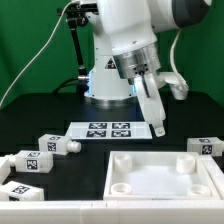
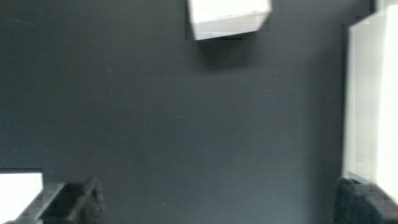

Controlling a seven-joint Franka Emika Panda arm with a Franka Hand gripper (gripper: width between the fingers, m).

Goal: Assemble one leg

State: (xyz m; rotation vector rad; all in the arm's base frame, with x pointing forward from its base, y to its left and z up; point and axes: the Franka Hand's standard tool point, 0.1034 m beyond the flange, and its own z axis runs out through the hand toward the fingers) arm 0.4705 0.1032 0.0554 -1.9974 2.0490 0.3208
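Several legs, small white posts with black-and-white tags, lie on the black table. In the exterior view three lie at the left (image 1: 58, 145), (image 1: 32, 160), (image 1: 12, 190) and one at the right (image 1: 205, 146). My gripper (image 1: 157, 124) hangs above the table by the right end of the marker board (image 1: 104, 130), apart from every leg. In the wrist view the gripper (image 2: 222, 205) is open and empty, with dark fingers (image 2: 71, 205) wide apart over bare table. A white block (image 2: 231, 18) lies ahead of it; I cannot tell whether it is a leg.
The large white square tray-like piece (image 1: 165, 178) with round corner sockets lies at the front, right of centre. A white edge (image 2: 374, 90) runs along one side of the wrist view. The robot base (image 1: 105, 85) stands behind the marker board.
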